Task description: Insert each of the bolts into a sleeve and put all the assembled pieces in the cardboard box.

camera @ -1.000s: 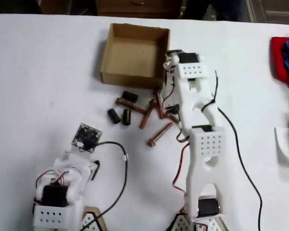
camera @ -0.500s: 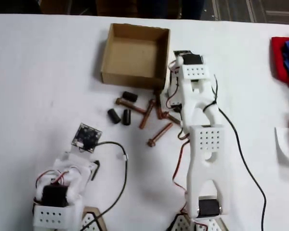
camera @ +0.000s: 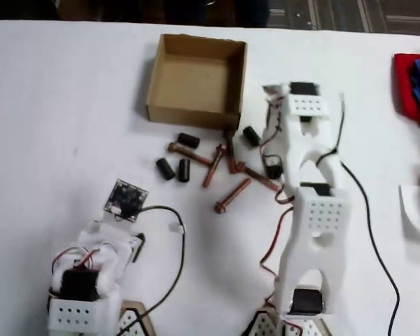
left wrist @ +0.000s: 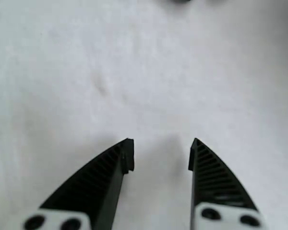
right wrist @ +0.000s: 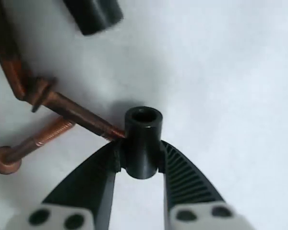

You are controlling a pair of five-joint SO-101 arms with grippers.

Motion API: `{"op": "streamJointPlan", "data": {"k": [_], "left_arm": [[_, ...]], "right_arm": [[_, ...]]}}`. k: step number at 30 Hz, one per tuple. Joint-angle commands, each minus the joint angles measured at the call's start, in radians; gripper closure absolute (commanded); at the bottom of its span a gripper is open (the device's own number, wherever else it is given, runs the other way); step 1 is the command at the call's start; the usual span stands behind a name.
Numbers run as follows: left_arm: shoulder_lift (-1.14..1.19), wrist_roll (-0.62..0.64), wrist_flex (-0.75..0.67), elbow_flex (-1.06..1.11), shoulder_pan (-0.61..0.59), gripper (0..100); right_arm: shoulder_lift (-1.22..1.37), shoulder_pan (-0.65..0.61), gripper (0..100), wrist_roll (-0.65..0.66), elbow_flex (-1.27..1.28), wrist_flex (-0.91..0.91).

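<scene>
Right of centre on the table (camera: 70, 91), the right gripper (right wrist: 140, 154) clamps an upright black sleeve (right wrist: 143, 127).
A bolt (right wrist: 79, 112) touches the sleeve with its tip; the sleeve's lower end is hidden in the grip. The left gripper (left wrist: 158, 155) gapes, holding nothing.

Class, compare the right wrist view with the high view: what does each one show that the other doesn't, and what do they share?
Right wrist view: the right tool clamped on a black sleeve, its open bore facing the camera. High view: the empty cardboard box, plus four loose sleeves beside the bolts. Shared: copper bolts on the white table.
</scene>
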Motion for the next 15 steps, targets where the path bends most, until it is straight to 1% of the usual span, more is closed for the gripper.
{"op": "streamJointPlan", "data": {"k": [1, 4, 8, 9, 15], "left_arm": [[0.002, 0.009, -0.008, 0.021, 0.009, 79], [0.002, 0.009, -0.008, 0.021, 0.009, 79], [0.002, 0.009, -0.008, 0.021, 0.009, 79], [0.002, 0.009, -0.008, 0.021, 0.009, 79], [0.002, 0.009, -0.008, 0.021, 0.009, 79]], "right_arm": [[-0.096, 0.035, 97.4, 0.044, 0.097, -0.068], [-0.096, 0.041, 96.1, 0.071, 0.123, -0.114], [-0.096, 0.021, 82.7, 0.080, 0.112, -0.120], [-0.096, 0.015, 80.8, 0.089, 0.107, -0.125], [-0.094, 0.001, 86.0, 0.098, 0.103, -0.173]]}}
